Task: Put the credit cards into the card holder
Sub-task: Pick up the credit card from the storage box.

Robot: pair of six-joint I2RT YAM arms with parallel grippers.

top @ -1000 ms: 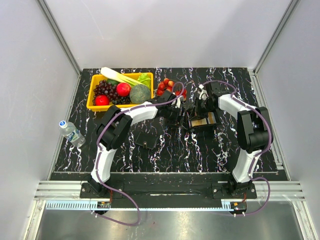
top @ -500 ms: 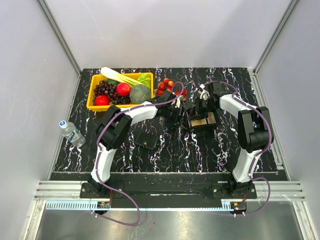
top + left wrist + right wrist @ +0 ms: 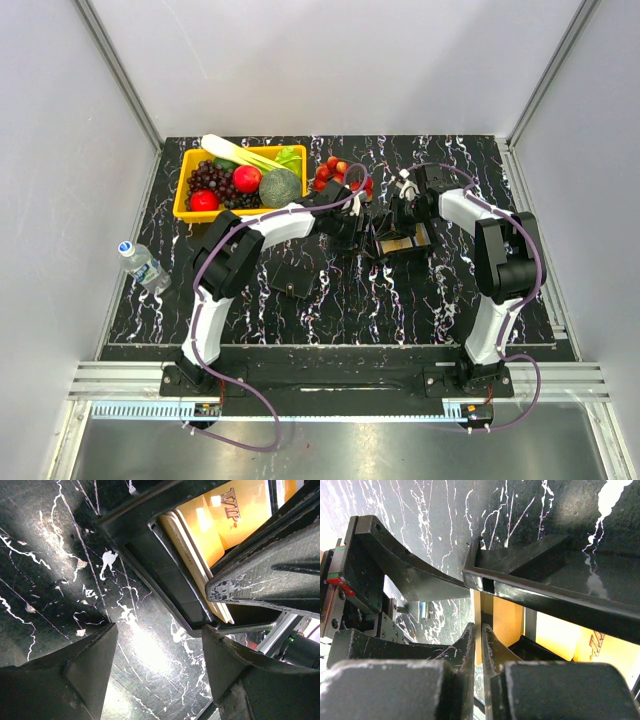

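Reaching inward over a black, white-veined table (image 3: 400,300), both arms meet at a shallow black tray (image 3: 380,251) near the middle. The cards (image 3: 400,243), gold-orange, lie stacked inside this tray; the left wrist view shows the top one marked "VIP" (image 3: 220,525), with the stack leaning against the tray's near wall (image 3: 150,565). The left gripper (image 3: 159,645) hovers just beside the tray's left edge with its fingers spread wide and nothing between them, only bare table showing in the gap. The right gripper (image 3: 481,630) points down into the tray from the far side, its fingers drawn almost together with only a thin slit left. Its tips sit right at the edge of a card (image 3: 507,625); whether a card is pinched there cannot be told. From the left wrist view, one dark finger of the right gripper lies across the cards. The holder (image 3: 293,280), a small black case, lies flat on the table nearer the bases, left of the tray and well apart from it, with no gripper on it. A yellow basket (image 3: 180,205) of fruit and vegetables sits at the far left, and a water bottle (image 3: 143,265) stands on the table near its left edge.
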